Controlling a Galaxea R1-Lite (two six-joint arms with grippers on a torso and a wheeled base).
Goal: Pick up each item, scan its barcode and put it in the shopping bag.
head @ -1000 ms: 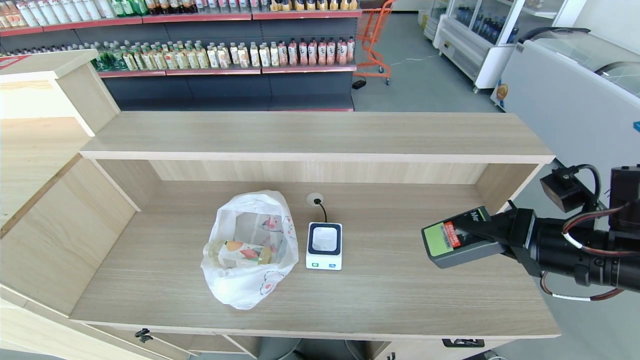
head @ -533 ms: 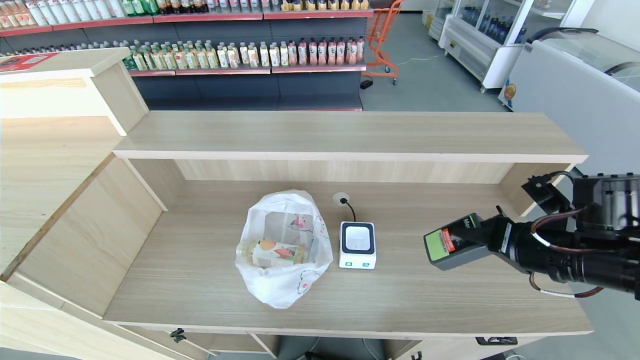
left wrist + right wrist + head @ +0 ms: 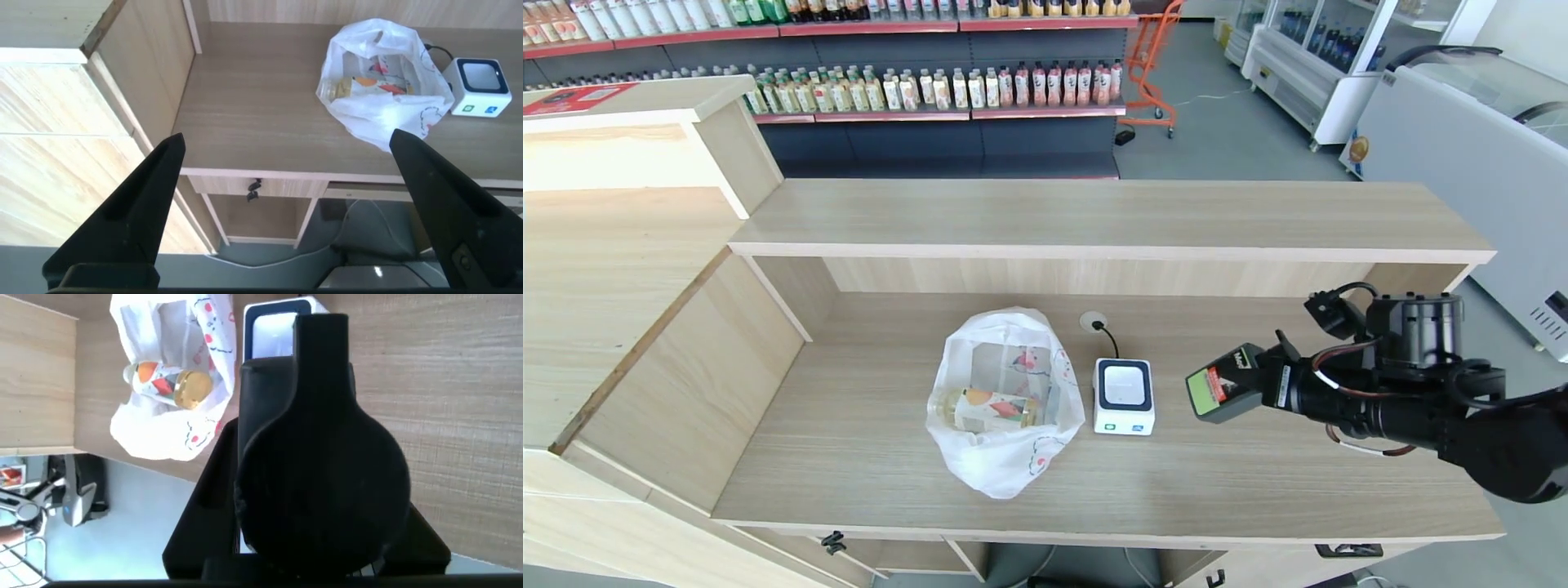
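Head view: my right tool (image 3: 1255,378) is clamped on a dark, green-and-red-labelled box (image 3: 1218,385) above the wooden desk (image 3: 1258,478), near the white square scanner (image 3: 1124,396). Left wrist view: my left tool (image 3: 288,155) gapes, empty. Right wrist view: scanner ahead; I'd present the barcode next, then bag it.

Head camera overlooks the counter (image 3: 849,425); all views share bag (image 3: 1005,474) and scanner (image 3: 1124,396).

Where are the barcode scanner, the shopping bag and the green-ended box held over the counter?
barcode scanner (image 3: 1124,384): head view, on its dark top window.
shopping bag (image 3: 1005,469): head view, on its white near side.
box (image 3: 1210,389): head view, on its labelled end face.
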